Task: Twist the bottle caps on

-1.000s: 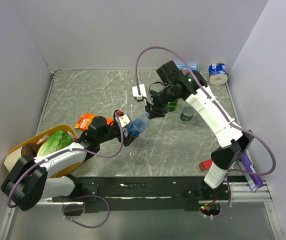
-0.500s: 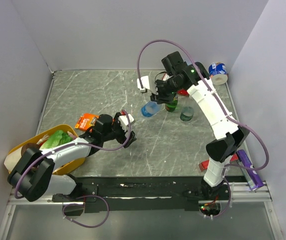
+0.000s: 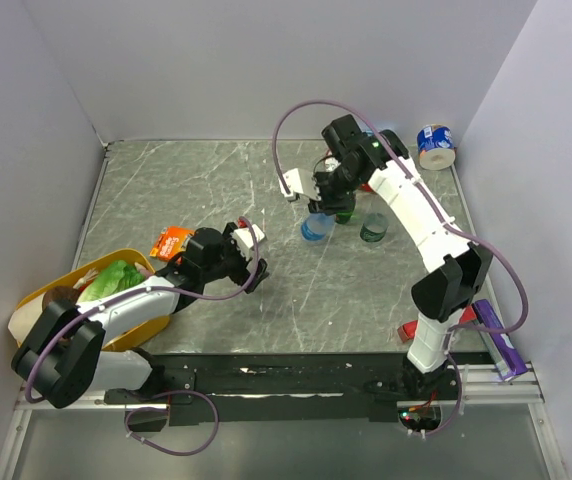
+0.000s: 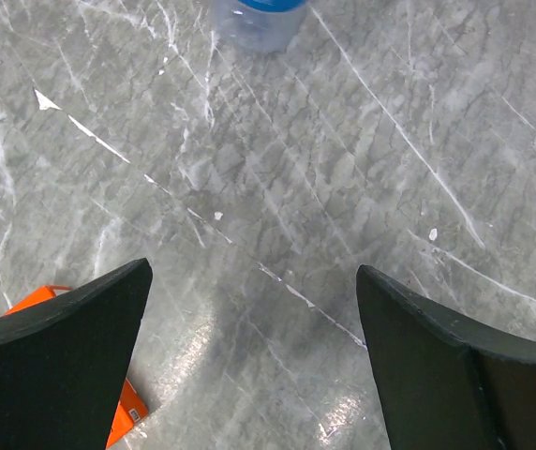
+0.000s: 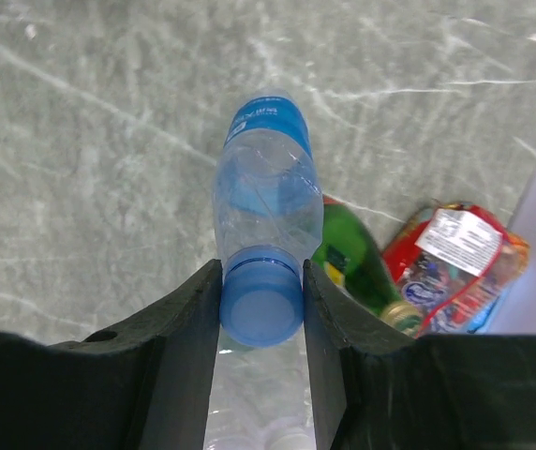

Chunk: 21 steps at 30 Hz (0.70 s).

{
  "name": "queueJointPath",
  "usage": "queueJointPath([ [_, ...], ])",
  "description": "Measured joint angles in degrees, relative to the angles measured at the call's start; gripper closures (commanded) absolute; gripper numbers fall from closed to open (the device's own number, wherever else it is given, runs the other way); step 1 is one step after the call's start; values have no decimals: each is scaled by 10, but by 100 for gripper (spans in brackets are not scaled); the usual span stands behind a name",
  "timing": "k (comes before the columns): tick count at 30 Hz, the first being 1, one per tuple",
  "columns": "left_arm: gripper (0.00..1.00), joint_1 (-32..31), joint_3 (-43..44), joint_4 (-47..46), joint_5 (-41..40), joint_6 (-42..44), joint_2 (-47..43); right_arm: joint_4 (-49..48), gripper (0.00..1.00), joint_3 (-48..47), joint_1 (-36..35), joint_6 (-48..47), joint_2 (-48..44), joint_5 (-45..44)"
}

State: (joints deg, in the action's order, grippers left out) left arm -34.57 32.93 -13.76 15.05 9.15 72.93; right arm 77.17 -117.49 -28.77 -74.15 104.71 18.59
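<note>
Gripping, with the right tool [image 5: 261, 298], the plain blue round plastic cap [image 5: 261, 317] that sits on the small clear plastic water bottle with the blue label [image 5: 263, 192]; jaws pressed against both sides of that cap, nothing else between them. Hanging cap-up under that tool over the far middle of the grey marble-patterned worktop [image 3: 186, 190], just left of the small dark green narrow-necked bottle [image 3: 344, 212] and near the short wide dark-green transparent cup [image 3: 374, 229]; impossible to tell whether resting on its base or just clear of the surface. Impossible also to tell whether screwed fully home or only seated. Over on the near left, the left tool [image 4: 254, 272] spread wide apart and empty, low above the worktop beside the orange packet [image 4: 123, 417], well apart from the bottle. Judging by looks: light and thin-walled, soft enough to dent in the middle and slick on the bare plastic, stiff only at the neck and cap. Best taken at the cap for turning and around the label band for steadying. Likely to spin freely if twisted by the cap alone, so calling for a gentle counter-hold on the body before any tightening. Too firm a squeeze there risks buckling the wall or popping the bottle sideways.
</note>
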Motion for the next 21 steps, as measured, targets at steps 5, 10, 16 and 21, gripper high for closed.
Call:
queueJointPath([
  [5,4,2,0,-1,0,-5,0,3,100,56,-1,-12,-33,-2],
  [10,4,2,0,-6,1,-14,0,3,100,78,-2,-12,-67,-1],
  [16,4,2,0,-8,2,-16,0,3,100,87,-3,-12,-82,3],
  [21,4,2,0,-17,2,-16,0,4,95,89,-4,-11,-77,7],
])
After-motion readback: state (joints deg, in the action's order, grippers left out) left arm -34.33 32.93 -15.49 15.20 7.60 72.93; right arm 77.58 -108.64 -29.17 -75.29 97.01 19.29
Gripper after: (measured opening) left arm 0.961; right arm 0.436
